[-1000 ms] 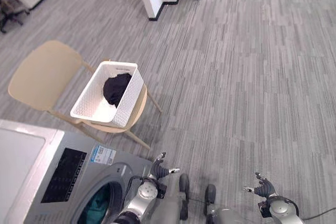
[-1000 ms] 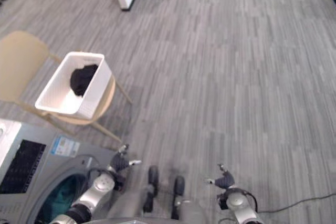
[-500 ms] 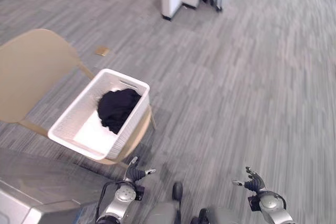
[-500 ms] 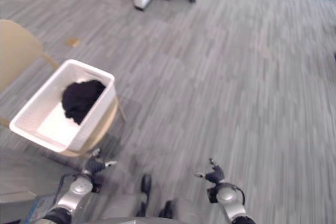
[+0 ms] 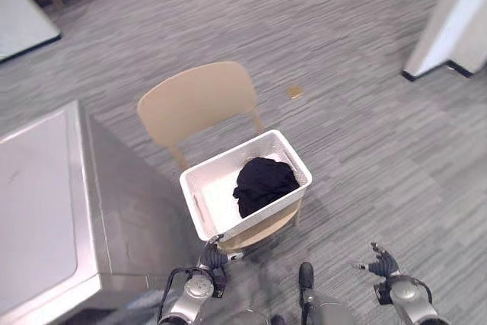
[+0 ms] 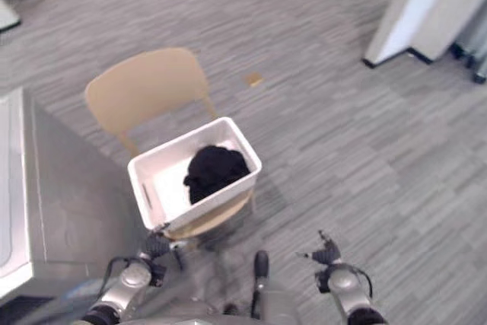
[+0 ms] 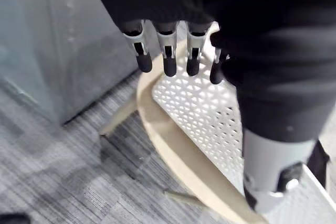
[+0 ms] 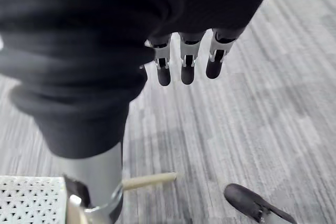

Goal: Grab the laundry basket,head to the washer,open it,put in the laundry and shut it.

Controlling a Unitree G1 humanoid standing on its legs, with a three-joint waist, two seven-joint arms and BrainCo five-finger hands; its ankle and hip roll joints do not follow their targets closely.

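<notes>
1. Camera view swung since half a second earlier: laundry basket [image 5: 245,195] shifted from left of centre to mid-frame, resting on the wooden chair [image 5: 199,104] seat.
2. Dark laundry [image 5: 263,183] lay heaped inside the basket, toward its right end, as before.
3. Washer [image 5: 53,211] occupied the left and lower left of the frame, showing its grey top and side; earlier, just a blurred corner.
4. Left hand [image 5: 214,256] located at bottom centre-left, just below the basket's near wall, fingers [image 7: 168,59] straight and relaxed, holding nothing.
5. Right hand [image 5: 380,262] located at lower right above the grey carpet [image 5: 365,112], fingers spread, empty.
6. White partition [image 5: 449,28] moved from top centre to upper right.
</notes>
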